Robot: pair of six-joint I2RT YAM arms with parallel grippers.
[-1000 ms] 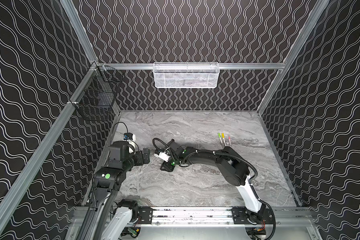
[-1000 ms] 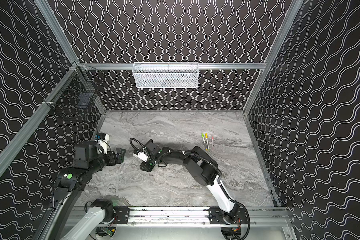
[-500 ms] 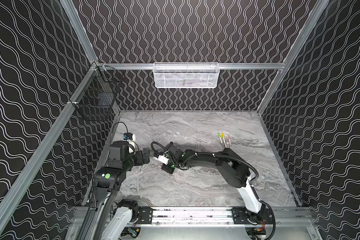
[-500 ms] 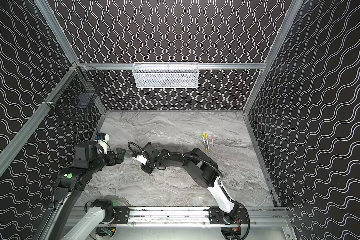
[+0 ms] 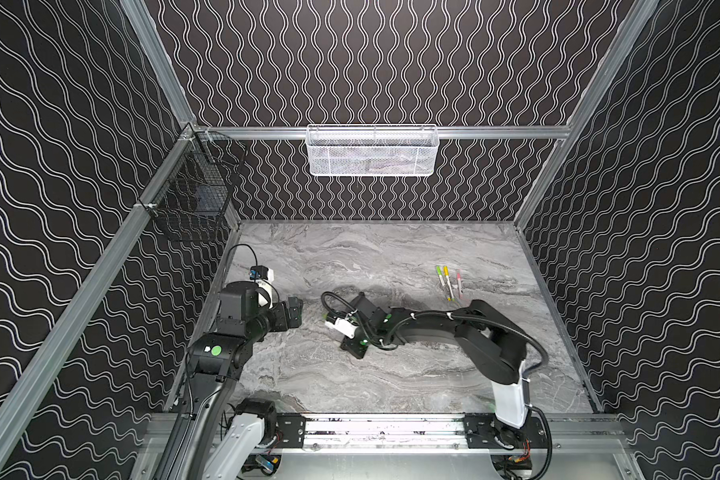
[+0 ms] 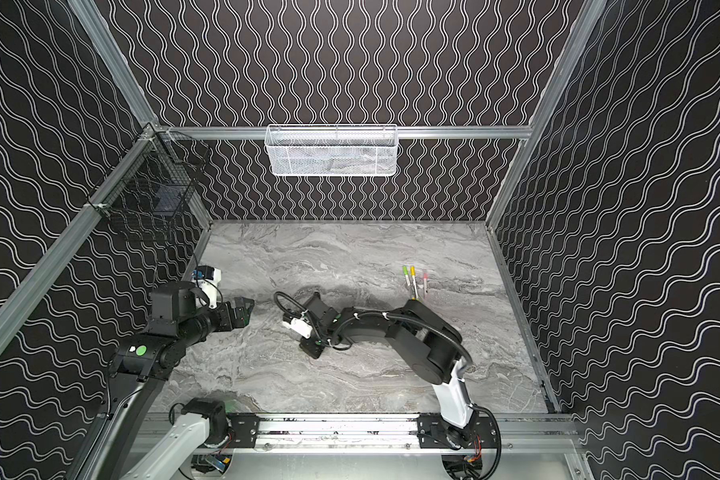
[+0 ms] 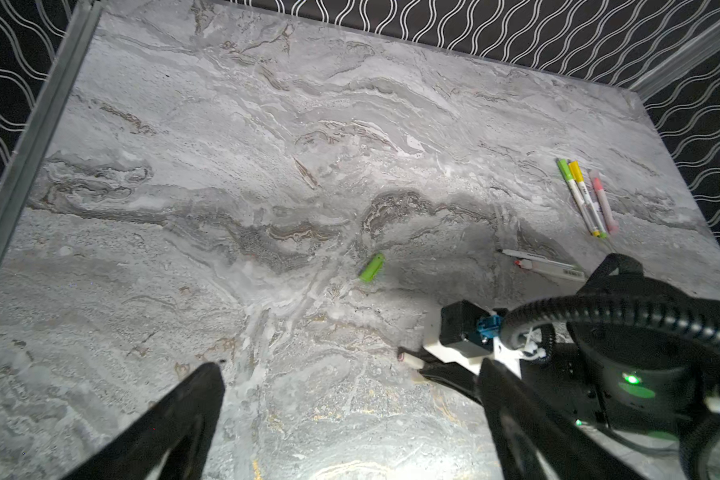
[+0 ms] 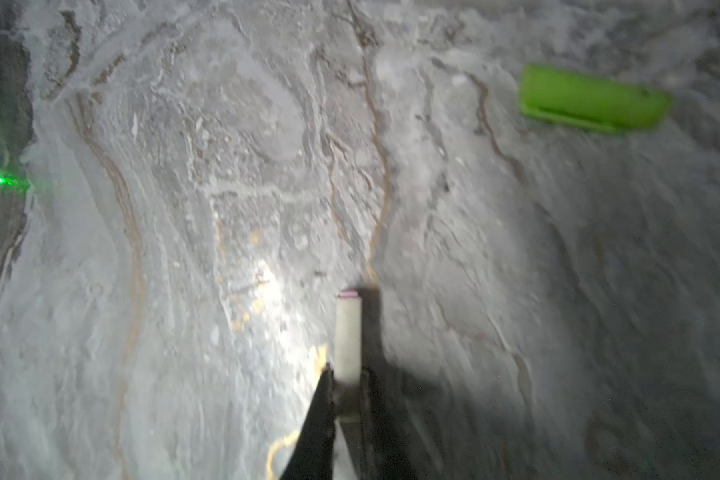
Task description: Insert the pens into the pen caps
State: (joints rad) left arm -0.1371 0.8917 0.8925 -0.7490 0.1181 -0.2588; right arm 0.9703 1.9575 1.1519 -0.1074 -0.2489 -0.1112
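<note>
In both top views, three pens lie side by side on the far right of the table. They look capped. Your left gripper hangs spread wide and holds nothing.

In the left wrist view, one green cap lies alone. A bare pen lies well apart from it.

In the right wrist view, your right gripper is pinching a pale tube with a pink end. I cannot tell if it is a pen or a cap.

I think most is done, but at least one pen has no cap yet.
</note>
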